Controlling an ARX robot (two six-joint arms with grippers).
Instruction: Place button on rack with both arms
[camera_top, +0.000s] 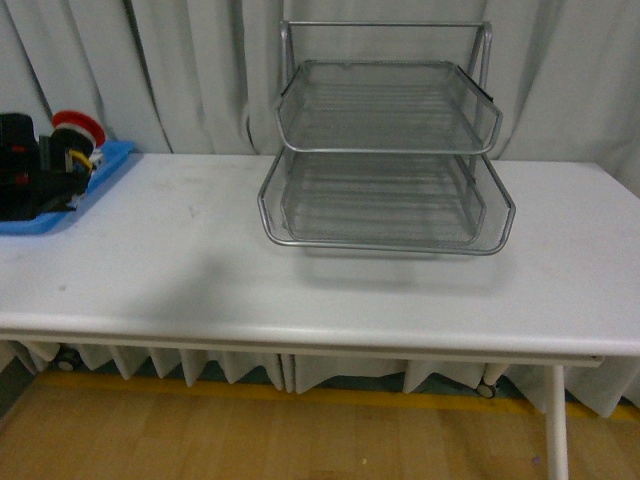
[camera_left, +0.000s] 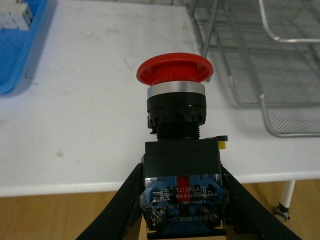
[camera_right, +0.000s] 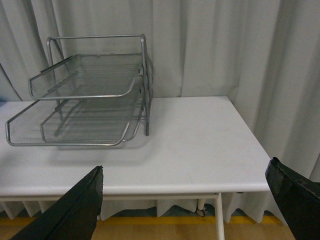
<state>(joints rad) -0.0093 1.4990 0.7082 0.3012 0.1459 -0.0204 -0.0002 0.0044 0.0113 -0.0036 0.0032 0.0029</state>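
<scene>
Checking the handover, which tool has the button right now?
The left tool, shut on the button at its black-and-blue base. The right tool is wide open and empty.

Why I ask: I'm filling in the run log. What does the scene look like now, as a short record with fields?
button: gripped at its body by the left pincer
left pincer: shut on button, by the blue tray
right pincer: open, empty, facing the rack
rack: standing on the table, visible tiers bare
task state: button not yet on rack
</scene>
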